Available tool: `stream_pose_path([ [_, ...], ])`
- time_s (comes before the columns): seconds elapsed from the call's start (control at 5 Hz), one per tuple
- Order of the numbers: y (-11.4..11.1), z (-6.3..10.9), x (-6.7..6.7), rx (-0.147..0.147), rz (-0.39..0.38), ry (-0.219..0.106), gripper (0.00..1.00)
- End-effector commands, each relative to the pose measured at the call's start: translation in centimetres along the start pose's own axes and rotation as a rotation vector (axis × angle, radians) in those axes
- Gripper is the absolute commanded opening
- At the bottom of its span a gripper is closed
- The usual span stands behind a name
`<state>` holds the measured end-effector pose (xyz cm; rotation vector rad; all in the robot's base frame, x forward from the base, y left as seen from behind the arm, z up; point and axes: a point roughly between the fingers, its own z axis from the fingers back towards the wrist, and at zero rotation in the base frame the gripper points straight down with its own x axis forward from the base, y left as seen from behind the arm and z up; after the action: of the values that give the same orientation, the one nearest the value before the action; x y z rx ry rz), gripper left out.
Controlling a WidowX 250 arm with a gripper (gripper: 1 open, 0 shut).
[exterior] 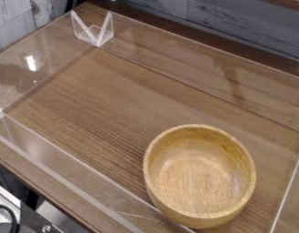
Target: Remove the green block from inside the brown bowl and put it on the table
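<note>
No green block showed anywhere: the brown bowl (pixel 200 175) looked empty, only bare grain inside, and nothing green lay on the surface (pixel 103 100) around it. Arm and pincer were out of frame; pincer was together, and nothing told whether it gripped anything. Probably still pre-reach. Next move would call for locating the block before any descent toward the bowl.

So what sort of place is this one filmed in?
Probably a lab test bench rather than a home: a wood-grain table fenced by low clear acrylic walls, with only a wooden bowl on it.
</note>
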<state>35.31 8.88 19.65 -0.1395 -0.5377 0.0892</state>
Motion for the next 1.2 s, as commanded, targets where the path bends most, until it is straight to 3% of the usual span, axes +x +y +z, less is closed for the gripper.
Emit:
stream_pose_path([
  [0.0,0.4,0.9,1.4,0.008,-0.014,-0.076,0.00],
  [0.6,6.0,-4.7,-0.5,-0.028,-0.036,-0.081,0.00],
  [1.0,11.4,-5.7,-3.1,-0.053,-0.078,-0.098,0.00],
])
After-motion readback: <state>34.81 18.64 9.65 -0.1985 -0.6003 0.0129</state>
